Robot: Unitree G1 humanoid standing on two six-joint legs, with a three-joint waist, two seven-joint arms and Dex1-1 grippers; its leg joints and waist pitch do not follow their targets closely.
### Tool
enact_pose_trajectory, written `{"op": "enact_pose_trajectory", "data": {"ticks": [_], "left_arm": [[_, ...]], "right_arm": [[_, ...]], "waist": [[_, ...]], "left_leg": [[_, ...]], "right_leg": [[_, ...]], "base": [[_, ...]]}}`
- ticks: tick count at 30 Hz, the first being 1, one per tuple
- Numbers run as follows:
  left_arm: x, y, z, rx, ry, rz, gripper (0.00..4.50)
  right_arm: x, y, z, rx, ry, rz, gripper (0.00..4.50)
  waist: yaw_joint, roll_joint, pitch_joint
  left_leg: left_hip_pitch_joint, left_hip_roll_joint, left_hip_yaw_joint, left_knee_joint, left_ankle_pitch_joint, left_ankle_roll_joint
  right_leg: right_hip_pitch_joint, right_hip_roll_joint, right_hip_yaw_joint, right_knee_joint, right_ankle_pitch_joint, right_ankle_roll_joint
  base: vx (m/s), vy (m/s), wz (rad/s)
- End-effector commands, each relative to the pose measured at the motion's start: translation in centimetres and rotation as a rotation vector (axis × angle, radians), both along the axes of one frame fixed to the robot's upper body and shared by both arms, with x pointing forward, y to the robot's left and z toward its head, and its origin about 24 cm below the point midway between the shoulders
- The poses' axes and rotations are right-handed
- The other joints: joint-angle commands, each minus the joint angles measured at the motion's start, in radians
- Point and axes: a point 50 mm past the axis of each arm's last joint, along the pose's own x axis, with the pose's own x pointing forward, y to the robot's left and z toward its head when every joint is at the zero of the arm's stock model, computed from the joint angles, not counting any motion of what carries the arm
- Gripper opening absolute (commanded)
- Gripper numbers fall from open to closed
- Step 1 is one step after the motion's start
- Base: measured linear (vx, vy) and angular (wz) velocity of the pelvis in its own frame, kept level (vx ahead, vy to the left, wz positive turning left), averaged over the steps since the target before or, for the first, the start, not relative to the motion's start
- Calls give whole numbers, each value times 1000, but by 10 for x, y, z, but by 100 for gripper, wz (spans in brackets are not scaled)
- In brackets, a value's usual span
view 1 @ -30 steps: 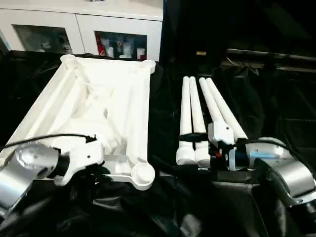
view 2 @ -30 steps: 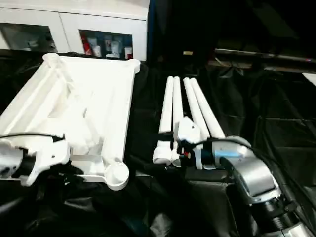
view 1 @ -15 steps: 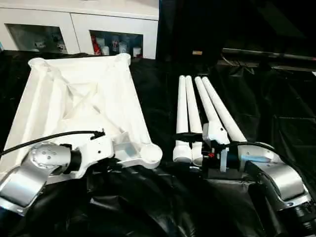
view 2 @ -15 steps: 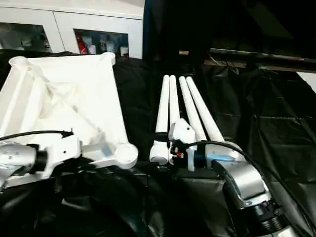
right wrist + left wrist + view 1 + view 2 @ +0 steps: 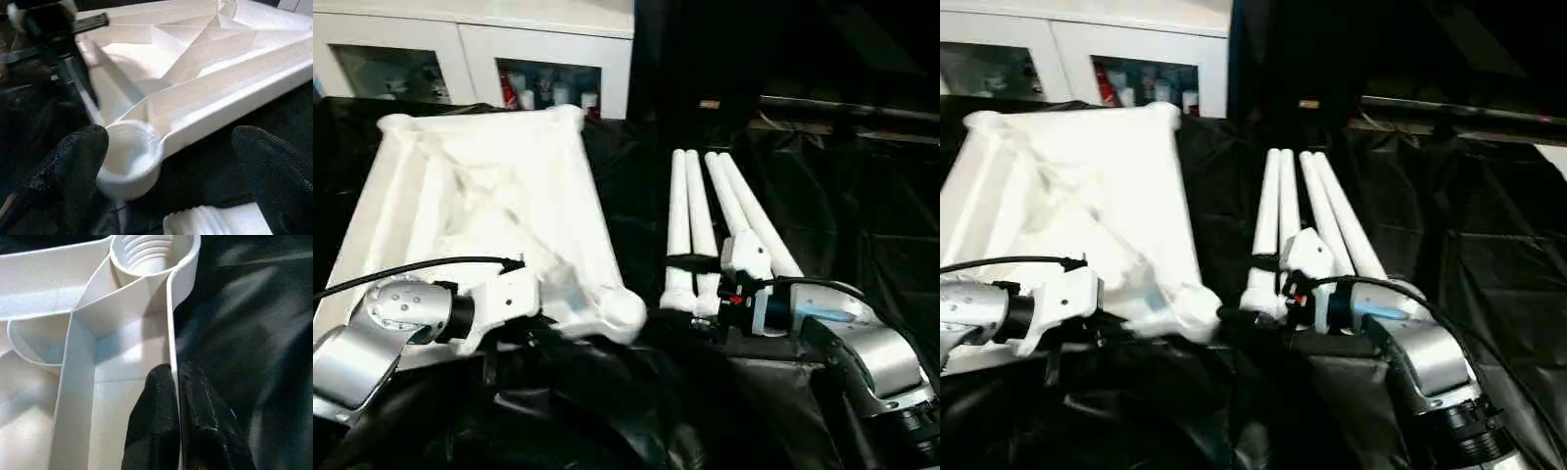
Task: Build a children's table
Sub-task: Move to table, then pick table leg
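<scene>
Counter (image 5: pixel 862 225) draped in crinkled black plastic sheeting. White plastic square tabletop (image 5: pixel 480 215) lies underside up on the robot's left half of it, ribs and diagonal braces showing, round sockets at the corners. Its near right corner socket (image 5: pixel 619 311) sits close to the threaded ends of the legs.

Four long white tubular legs (image 5: pixel 710 220) lie side by side on the sheeting to the right of the tabletop, running away from the robot, the near ends fanning slightly apart. Threaded end of one leg (image 5: pixel 205 223) is visible in the right wrist view, just beside the corner socket (image 5: pixel 128 155).

Left hand (image 5: pixel 175 382): its two black fingers (image 5: pixel 154 396) are pressed together on the thin upright edge wall of the tabletop, one finger inside the rim and one outside, near the threaded corner socket (image 5: pixel 149 252). From the head views the left arm's white wrist housing (image 5: pixel 499 304) sits over the near edge of the tabletop, with a black cable (image 5: pixel 411 269) arching across it.

Right hand (image 5: pixel 171 161): fingers (image 5: pixel 80 156) spread wide, nothing between them; the tabletop's corner socket lies ahead in the gap, not touched. In the head views the right wrist (image 5: pixel 773 308) lies over the near ends of the legs.

Behind the counter, a white cabinet (image 5: pixel 470 49) with glass-fronted doors; small items inside, too blurred to identify.
</scene>
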Motion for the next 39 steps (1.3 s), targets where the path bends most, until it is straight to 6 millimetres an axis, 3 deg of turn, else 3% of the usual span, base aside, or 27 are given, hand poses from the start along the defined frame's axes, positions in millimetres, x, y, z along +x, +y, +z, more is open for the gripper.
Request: {"op": "enact_pose_trajectory", "data": {"ticks": [1, 4, 7, 16, 21, 27, 35, 37, 39], "left_arm": [[3, -9, 13, 28, -106, -70, 1], [14, -2, 12, 141, -219, -64, 1], [21, 4, 13, 214, -287, -53, 1], [32, 27, 17, 390, -397, 26, 1], [34, 33, 19, 409, -414, 30, 1], [37, 39, 21, 414, -423, 49, 1], [29, 46, 9, 291, -313, 94, 1], [24, 49, 7, 290, -251, 103, 47], [19, 51, 8, 266, -193, 113, 63]], "right_arm": [[1, -4, 0, 2, -8, -35, 450], [0, -3, -1, 9, -4, -39, 450], [-1, -2, -2, 12, -3, -42, 450], [-2, 0, -5, 27, 6, -52, 450], [-2, 3, -6, 35, 6, -48, 450], [-1, 7, -7, 39, 5, -43, 450], [-2, 9, -5, 52, 3, -31, 450], [-2, 8, -4, 54, 3, -27, 450], [-1, 7, -3, 54, 3, -26, 450]], "waist": [[0, 23, -59], [2, 28, -56], [-1, 25, -56], [-7, 30, -61], [-4, 30, -61], [-1, 31, -59], [-2, 30, -60], [-4, 29, -61], [-5, 28, -61]], "left_leg": [[18, 46, -12, -78, -167, -3], [18, 46, -14, -80, -206, -12], [16, 47, -20, -85, -248, -32], [12, 45, -20, -80, -188, -20], [14, 45, -19, -79, -186, -18], [15, 46, -20, -83, -219, -26], [16, 46, -20, -82, -213, -26], [14, 45, -19, -81, -192, -22], [15, 46, -19, -81, -187, -21]], "right_leg": [[39, -63, 37, -61, -97, -226], [38, -65, 39, -70, -172, -197], [40, -67, 38, -75, -236, -173], [42, -64, 35, -63, -120, -205], [43, -65, 34, -59, -92, -220], [41, -68, 35, -64, -149, -212], [39, -67, 34, -61, -129, -216], [41, -67, 34, -57, -105, -222], [42, -68, 34, -56, -99, -227]], "base": [[0, 0, 0], [0, 0, 0], [0, 0, 0], [0, 0, 0], [0, 0, 0], [0, 0, 0], [0, 0, 0], [0, 0, 0], [0, 0, 0]]}}
